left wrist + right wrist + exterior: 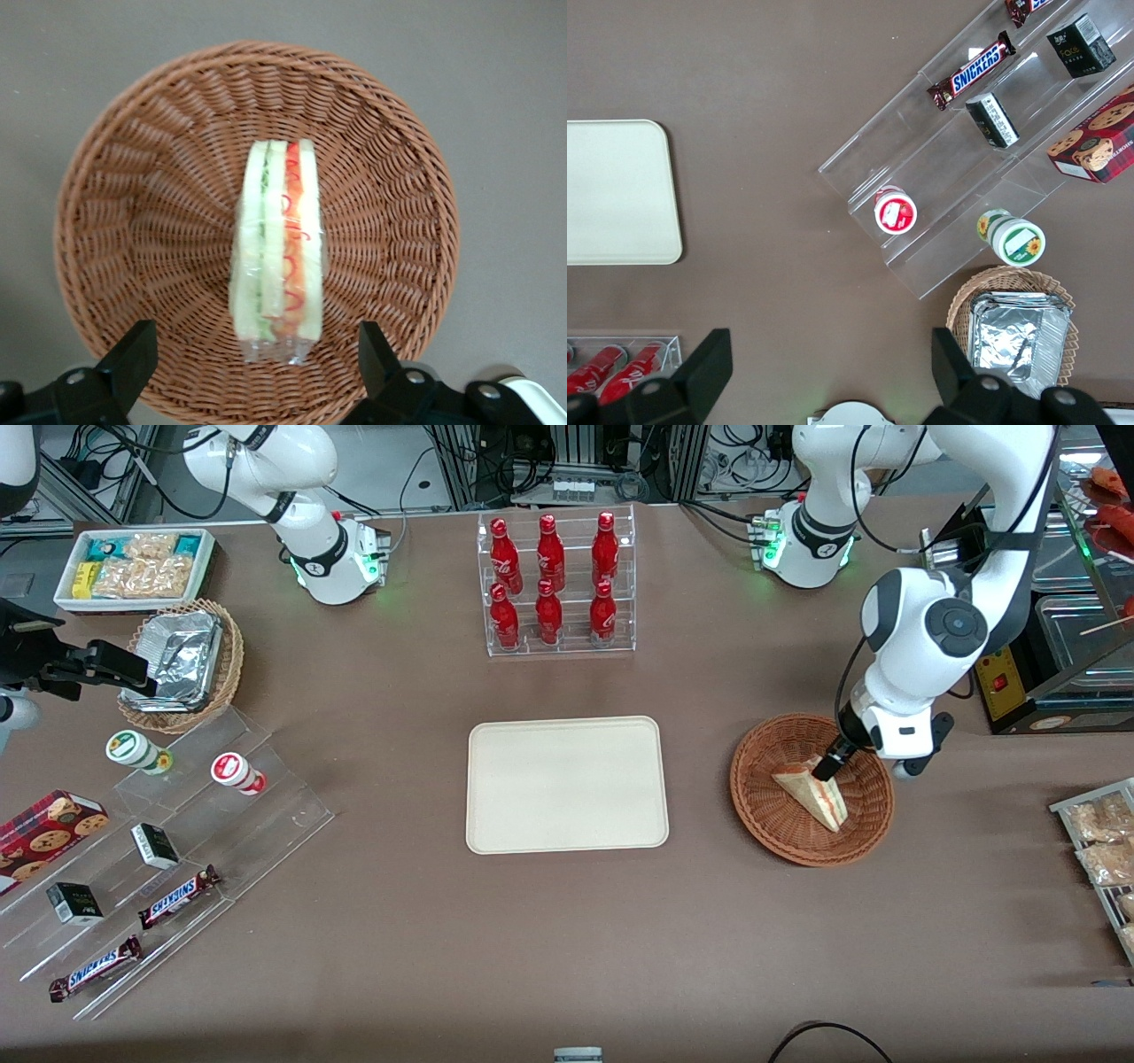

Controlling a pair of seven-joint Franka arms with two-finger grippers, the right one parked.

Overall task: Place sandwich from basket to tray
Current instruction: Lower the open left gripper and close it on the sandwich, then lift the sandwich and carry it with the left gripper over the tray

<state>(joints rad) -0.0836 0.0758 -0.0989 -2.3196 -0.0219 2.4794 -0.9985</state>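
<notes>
The sandwich [813, 792] [279, 243], a wrapped triangular wedge with red-orange and green layers, lies in the round reddish-brown wicker basket [771, 815] [133, 204]. My left gripper [831, 766] [257, 359] hangs open just above the basket, over the end of the sandwich farther from the front camera. Its two black fingers [133, 354] stand wide apart, one on each side of that end, touching nothing. The cream rectangular tray [567, 784] lies bare in the middle of the table, beside the basket toward the parked arm's end.
A clear rack of red bottles [554, 584] stands farther from the front camera than the tray. A heated display case [1063, 655] and a rack of bagged snacks [1103, 850] sit at the working arm's end. Tan basket with foil container [182, 660] and acrylic steps [177, 850] lie toward the parked arm's end.
</notes>
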